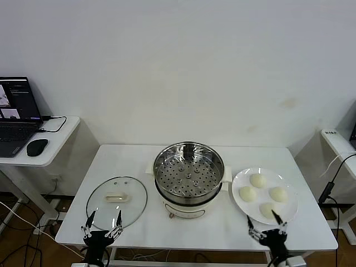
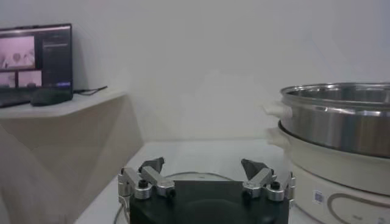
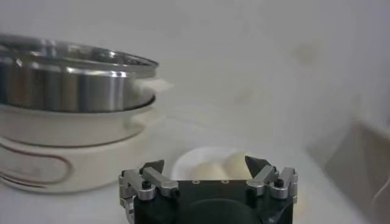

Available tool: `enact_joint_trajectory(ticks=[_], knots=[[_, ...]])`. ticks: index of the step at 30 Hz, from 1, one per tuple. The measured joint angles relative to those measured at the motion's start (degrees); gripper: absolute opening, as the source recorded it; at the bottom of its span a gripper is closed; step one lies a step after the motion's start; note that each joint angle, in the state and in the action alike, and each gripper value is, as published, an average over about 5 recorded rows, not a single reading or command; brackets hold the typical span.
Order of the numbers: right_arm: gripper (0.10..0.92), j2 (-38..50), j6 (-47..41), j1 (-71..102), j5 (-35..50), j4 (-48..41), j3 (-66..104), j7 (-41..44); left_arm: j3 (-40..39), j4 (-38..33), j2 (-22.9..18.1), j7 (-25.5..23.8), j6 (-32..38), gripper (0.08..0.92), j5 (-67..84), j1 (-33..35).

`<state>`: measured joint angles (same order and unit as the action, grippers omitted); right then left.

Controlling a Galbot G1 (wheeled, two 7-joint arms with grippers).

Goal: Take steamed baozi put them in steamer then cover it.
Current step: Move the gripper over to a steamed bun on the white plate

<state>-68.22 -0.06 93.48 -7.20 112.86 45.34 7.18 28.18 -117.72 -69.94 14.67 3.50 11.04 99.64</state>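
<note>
At the table's near edge the left gripper [image 1: 102, 225] hangs with jaws released, just short of the cover [image 1: 117, 202]. The steamer [image 1: 188, 179] holds only its perforated tray. Four steamed baozi [image 1: 262, 194] sit on a white plate [image 1: 239, 207], right gripper [image 1: 267, 228] spread beside it.

The right gripper [image 3: 207, 173] stands open at bottom centre, steamer [image 3: 73, 115] at left, baozi [image 3: 234, 164] on a plate [image 3: 189, 163] beyond.
</note>
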Motion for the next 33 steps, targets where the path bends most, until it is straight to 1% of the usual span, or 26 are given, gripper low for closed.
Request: enact_joint_trajectory(ticks=[2,10,16,24,33], knots=[[0.823,1.4,-0.1,-0.9,-1.4,-0.6,0.2,0.3,0.2,0.0,-0.1,-0.2,0.0,0.823,-0.4,0.0],[0.823,13.2,-1.2,-10.0,-10.3,-6.5,-1.0,4.4,0.9,-0.2,-1.0,-1.2,0.3,0.823,-3.9,0.6],[0.823,22.9,-2.7,-20.0,-13.0,-12.2,-7.9,10.2,1.4,-0.5,-1.9,-1.4,0.7,0.823,-6.1,1.3],[0.823,33.3,-6.0,-37.8,-11.5,-20.2,-24.6,19.5,2.3,-0.6,-2.5,-1.9,1.3,0.823,-8.0,2.1],[0.823,38.2,-8.1,-60.4,-6.1,-29.1,-49.3,30.0,2.8,-0.2,-2.6,-2.0,1.4,0.823,-8.8,2.2]])
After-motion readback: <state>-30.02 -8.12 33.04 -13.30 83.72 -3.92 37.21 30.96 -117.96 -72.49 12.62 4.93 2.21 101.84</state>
